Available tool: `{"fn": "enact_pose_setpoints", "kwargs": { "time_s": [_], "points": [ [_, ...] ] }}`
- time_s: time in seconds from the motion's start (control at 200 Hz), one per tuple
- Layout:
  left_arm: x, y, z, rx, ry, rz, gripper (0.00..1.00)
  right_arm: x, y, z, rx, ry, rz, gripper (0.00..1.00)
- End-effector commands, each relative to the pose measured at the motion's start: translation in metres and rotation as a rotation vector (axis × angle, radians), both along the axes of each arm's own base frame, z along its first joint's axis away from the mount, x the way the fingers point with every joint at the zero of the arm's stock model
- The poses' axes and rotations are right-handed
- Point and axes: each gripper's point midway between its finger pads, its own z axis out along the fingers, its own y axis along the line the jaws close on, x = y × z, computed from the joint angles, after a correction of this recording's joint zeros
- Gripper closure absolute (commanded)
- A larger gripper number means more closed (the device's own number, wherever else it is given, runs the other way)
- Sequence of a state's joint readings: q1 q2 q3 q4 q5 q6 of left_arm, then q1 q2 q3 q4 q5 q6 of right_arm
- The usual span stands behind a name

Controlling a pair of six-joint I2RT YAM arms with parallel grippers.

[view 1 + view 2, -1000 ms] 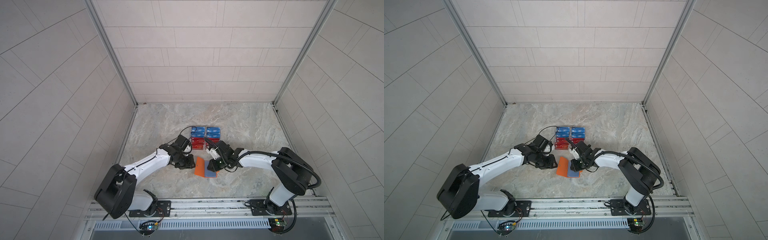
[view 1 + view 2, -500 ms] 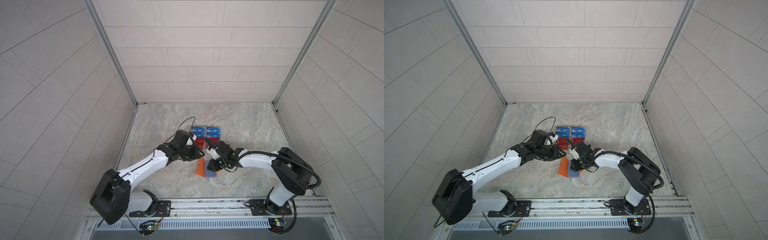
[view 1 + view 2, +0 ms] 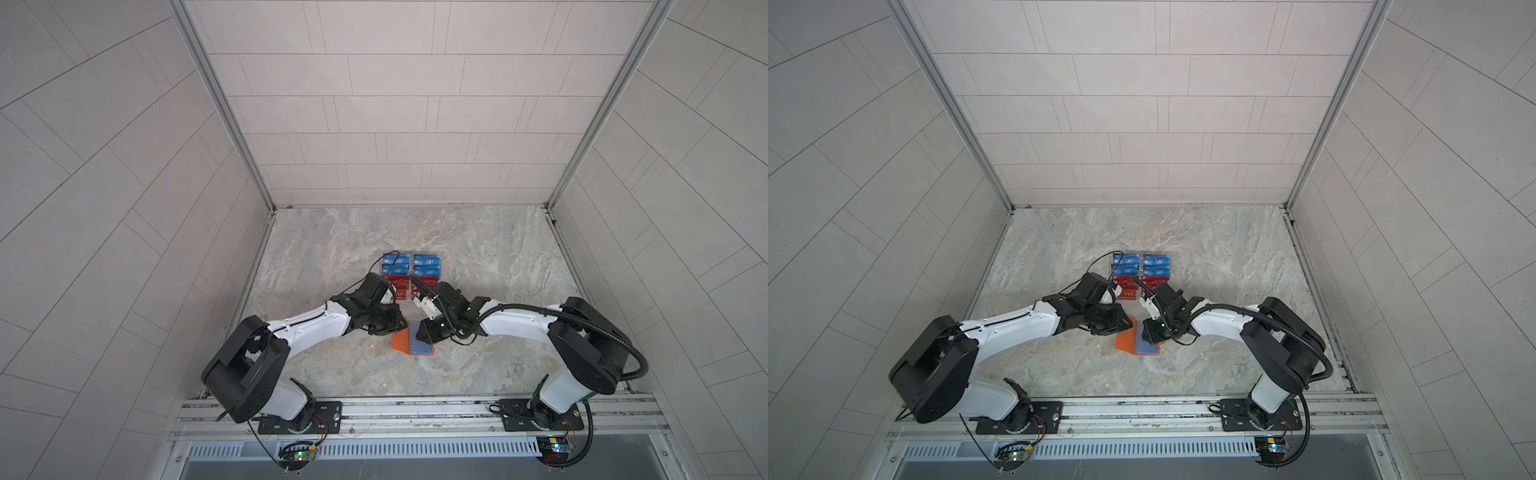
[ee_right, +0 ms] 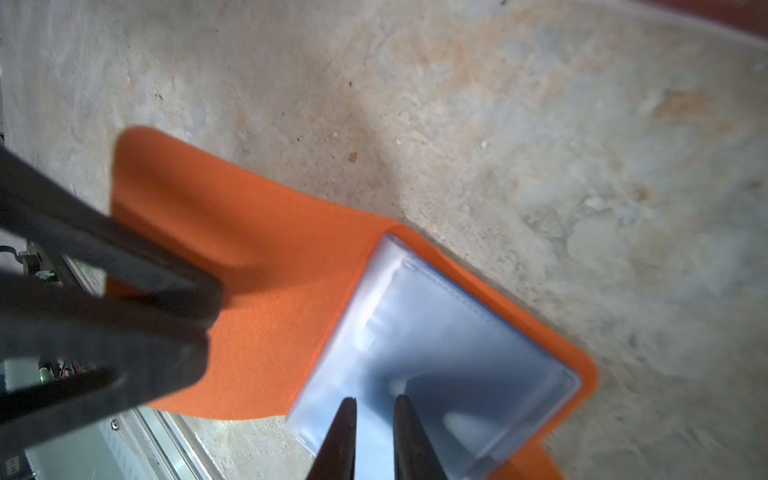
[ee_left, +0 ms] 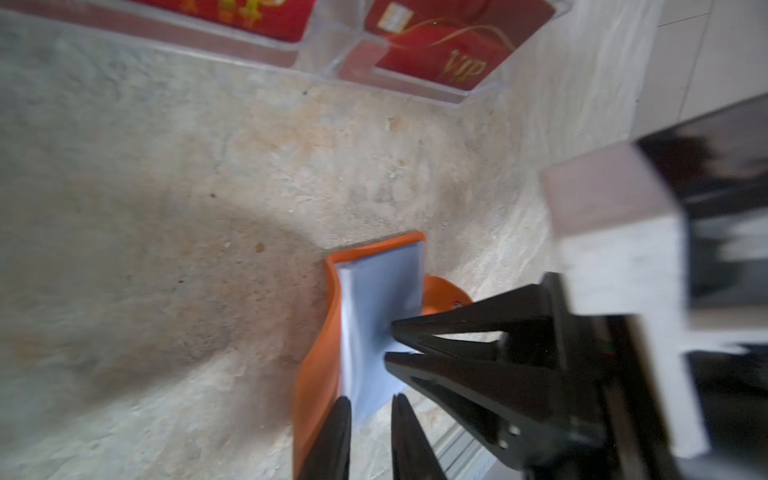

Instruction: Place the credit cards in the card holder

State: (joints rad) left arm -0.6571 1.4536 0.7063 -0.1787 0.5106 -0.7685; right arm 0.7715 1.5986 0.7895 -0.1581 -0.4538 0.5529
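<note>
The orange card holder (image 3: pixel 400 343) lies open on the stone floor, its clear bluish sleeves (image 4: pixel 449 332) uppermost. My left gripper (image 5: pixel 371 405) reaches its left side, jaws nearly together around the sleeves' edge (image 5: pixel 382 291), beside the raised orange cover (image 5: pixel 320 353). From the opposite side, my right gripper (image 4: pixel 375 401) has its narrow jaws pinching a sleeve sheet. The credit cards stand behind in clear racks, blue (image 3: pixel 395 260) at the back and red (image 5: pixel 453 54) in front. Neither gripper holds a card.
The clear acrylic racks (image 3: pixel 1140 274) stand just behind both grippers. Tiled walls close in the left, right and back. A metal rail (image 3: pixel 415 409) with the arm bases runs along the front edge.
My left gripper swung up toward the red cards, then came right and down onto the holder's left edge, its jaws narrowing. The right gripper has stayed on the sleeves.
</note>
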Motion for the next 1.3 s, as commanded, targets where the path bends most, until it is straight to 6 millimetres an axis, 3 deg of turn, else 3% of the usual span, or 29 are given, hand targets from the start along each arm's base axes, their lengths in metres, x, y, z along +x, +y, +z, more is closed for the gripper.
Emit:
{"fn": "enact_pose_setpoints", "kwargs": {
  "time_s": [0.0,0.225,0.496,0.771,0.871,1.106,1.297],
  "points": [
    [-0.007,0.014,-0.018,0.089,-0.006,-0.018,0.79,-0.005,-0.011,0.005,-0.029,-0.023,-0.004,0.79],
    [-0.015,0.02,-0.031,0.146,-0.003,-0.029,0.79,-0.015,-0.025,-0.008,-0.084,0.012,-0.009,0.8],
    [-0.026,0.036,-0.052,0.209,0.01,-0.029,0.81,-0.014,-0.032,-0.021,-0.131,0.014,-0.031,0.82],
    [-0.03,0.039,-0.057,0.213,0.018,-0.028,0.82,-0.015,-0.034,-0.026,-0.142,0.025,-0.031,0.84],
    [-0.027,0.033,-0.045,0.18,-0.001,-0.028,0.82,-0.015,-0.033,-0.024,-0.14,0.022,-0.027,0.84],
    [-0.009,0.002,0.005,0.039,-0.071,-0.061,0.74,-0.014,-0.032,-0.022,-0.134,0.016,-0.031,0.84],
    [-0.005,-0.006,0.006,0.026,-0.07,-0.087,0.72,-0.014,-0.034,-0.021,-0.137,0.01,-0.034,0.84]
  ]
}}
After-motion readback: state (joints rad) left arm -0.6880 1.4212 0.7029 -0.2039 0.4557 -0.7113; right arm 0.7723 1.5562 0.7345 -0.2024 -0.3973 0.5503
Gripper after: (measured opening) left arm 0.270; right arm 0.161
